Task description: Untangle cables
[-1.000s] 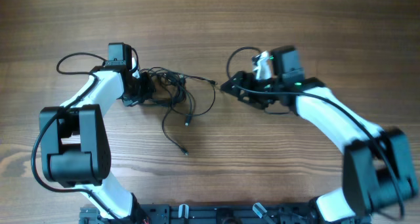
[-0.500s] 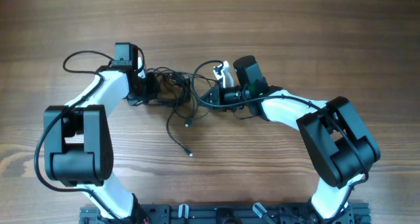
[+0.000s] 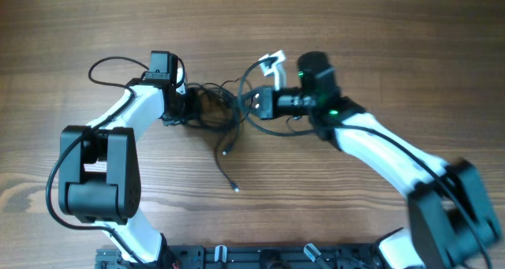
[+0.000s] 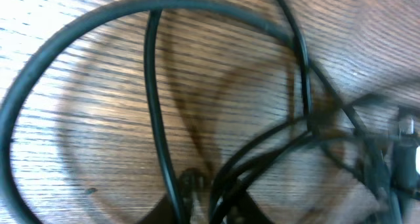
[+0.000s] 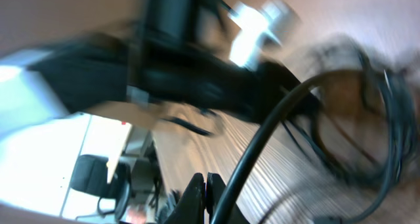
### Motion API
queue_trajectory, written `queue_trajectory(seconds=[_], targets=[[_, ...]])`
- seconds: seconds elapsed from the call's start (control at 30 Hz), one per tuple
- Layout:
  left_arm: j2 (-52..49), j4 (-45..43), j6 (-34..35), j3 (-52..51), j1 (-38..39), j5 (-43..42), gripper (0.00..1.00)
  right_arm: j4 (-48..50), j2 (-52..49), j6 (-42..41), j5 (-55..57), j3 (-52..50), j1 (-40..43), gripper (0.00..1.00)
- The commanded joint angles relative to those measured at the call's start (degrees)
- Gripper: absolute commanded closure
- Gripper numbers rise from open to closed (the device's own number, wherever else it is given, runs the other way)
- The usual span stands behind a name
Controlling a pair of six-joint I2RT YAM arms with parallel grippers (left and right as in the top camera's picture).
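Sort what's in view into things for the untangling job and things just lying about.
For the job:
cables
left gripper
right gripper

Not part of it:
wooden table
thick wires fixed to the arms

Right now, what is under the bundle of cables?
Only bare wooden table shows under the cables. The bundle's left end is covered by the left tool, so what lies beneath there cannot be seen.
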State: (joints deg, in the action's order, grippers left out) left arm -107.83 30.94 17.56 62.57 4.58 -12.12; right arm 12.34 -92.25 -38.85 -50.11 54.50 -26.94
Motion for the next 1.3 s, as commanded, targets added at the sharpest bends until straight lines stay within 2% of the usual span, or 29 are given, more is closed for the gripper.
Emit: queue_trajectory(seconds=[0.0, 0.1, 0.17, 0.23, 0.3, 0.33, 0.4, 0.43, 0.47, 0.53, 0.63, 0.7, 0.8, 0.83, 0.93, 1.03, 1.17, 1.2, 1.27], targets=[[-2.1, 0.8, -0.9, -1.6, 0.2, 1.4, 0.65, 0.0, 7.5, 1.8, -1.3, 0.3, 3.2, 0.96], [-1.7, 1.0, -2.4, -1.5, 0.0, -1.1, 0.64, 0.0, 10.6, 4.0, -3.6, 0.3, 5.9, 0.95], [-0.5, 1.0, -7.3, -1.0, -0.6, -9.3, 0.62, 0.0, 11.9, 4.2, -4.5, 0.3, 7.6, 0.95], [1.6, 1.0, -13.4, -0.7, -1.9, -23.2, 0.59, 0.0, 13.0, 4.3, -4.5, 0.3, 9.3, 0.96], [3.2, 1.1, -18.5, -0.7, -3.3, -35.4, 0.51, 0.1, 13.7, 4.7, -4.4, 0.3, 10.1, 0.96], [3.8, 1.2, -19.3, -0.7, -4.2, -40.7, 0.41, 0.1, 14.0, 5.7, -4.4, 0.3, 10.2, 0.96], [3.8, 1.8, -19.3, -0.7, -5.1, -41.4, 0.21, 0.1, 14.2, 6.3, -4.2, 0.3, 10.2, 0.96], [3.6, 2.6, -19.2, -0.7, -5.2, -38.2, 0.16, -0.1, 14.1, 6.3, -4.0, 0.3, 10.2, 0.96], [3.6, 3.7, -18.4, -0.7, -5.2, -33.7, 0.16, -0.2, 14.1, 6.3, -3.9, 0.3, 10.2, 0.96], [3.6, 4.3, -18.1, -1.3, -4.5, -28.6, 0.22, -0.1, 14.1, 6.8, -3.8, 0.3, 10.2, 0.96], [3.5, 0.8, -10.0, -4.3, -2.9, -17.0, 0.22, -0.1, 14.1, 7.2, -3.8, 0.3, 10.2, 0.96], [3.5, -2.3, -8.1, -6.4, -2.1, -15.0, 0.23, 0.2, 14.1, 7.2, -3.8, 0.3, 10.3, 0.96], [3.5, -7.1, -8.0, -9.4, -1.0, -13.3, 0.44, 2.0, 14.2, 7.3, -3.8, 0.3, 10.5, 0.96], [3.5, -8.5, -7.8, -10.4, -0.9, -10.6, 0.64, 2.8, 14.2, 7.4, -3.8, 0.3, 10.5, 0.96], [3.5, -9.3, -4.1, -12.0, -0.8, -1.7, 0.96, 4.4, 14.3, 7.4, -3.7, 0.3, 10.5, 0.96], [3.5, -7.6, 1.4, -12.1, -1.3, 9.4, 0.96, 4.8, 15.0, 7.2, -0.1, 0.3, 10.6, 0.96], [3.5, -7.5, 1.7, -12.1, -3.1, 8.8, 0.96, 5.1, 18.8, 8.9, 3.0, 0.3, 12.0, 0.96], [3.7, -7.4, 2.1, -12.0, -3.9, 3.7, 0.96, 5.0, 20.8, 9.1, 3.3, 0.3, 12.6, 0.96], [4.9, -7.5, -5.5, -10.8, -4.9, -13.9, 0.96, 4.7, 22.7, 10.4, 3.3, 0.3, 12.8, 0.96]])
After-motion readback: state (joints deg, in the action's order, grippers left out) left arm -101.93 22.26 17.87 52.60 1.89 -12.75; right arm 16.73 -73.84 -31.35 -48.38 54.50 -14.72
